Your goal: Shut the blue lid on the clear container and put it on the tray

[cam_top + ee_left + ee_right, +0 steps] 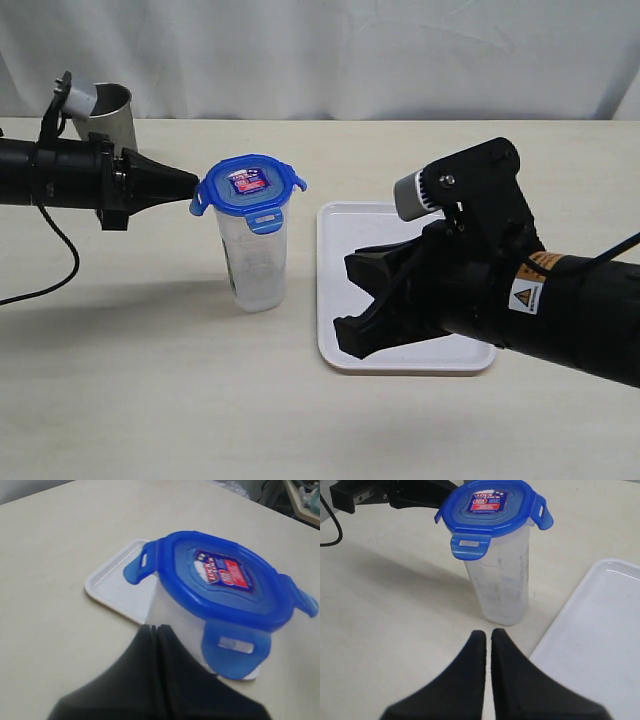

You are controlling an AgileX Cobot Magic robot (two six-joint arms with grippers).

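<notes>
The small blue plastic lid with snap-lock flaps [248, 185] is found seated on the mouth of the tall, clear plastic container [256, 265], which stands upright on the cream table surface [150, 380], just beside the near-left edge of the flat white rectangular tray [332, 300] but not on it. At least three flaps are seen splayed outward or hanging loose rather than pressed flat to the wall, so the lid is judged placed but not yet locked. The closing step is therefore taken to be in hand. The left gripper [192, 185] is held level with the lid, its jaws pressed together into a single point that is touching or all but touching the flap on that side; actual contact cannot be confirmed. The right gripper [488, 636] is held high over the tray, aimed at the container, its jaws likewise drawn together with nothing between them. A steel cup [108, 108] is noted at the back of the table, well apart and not concerned. For the next move, each loose flap would need to be pushed down against the rim until it catches, preferably with the container braced from the opposite side, since a tall, narrow vessel pushed near its top is judged liable to tip. Jaws would then have to be opened to take hold of the body for transfer onto the tray.
</notes>
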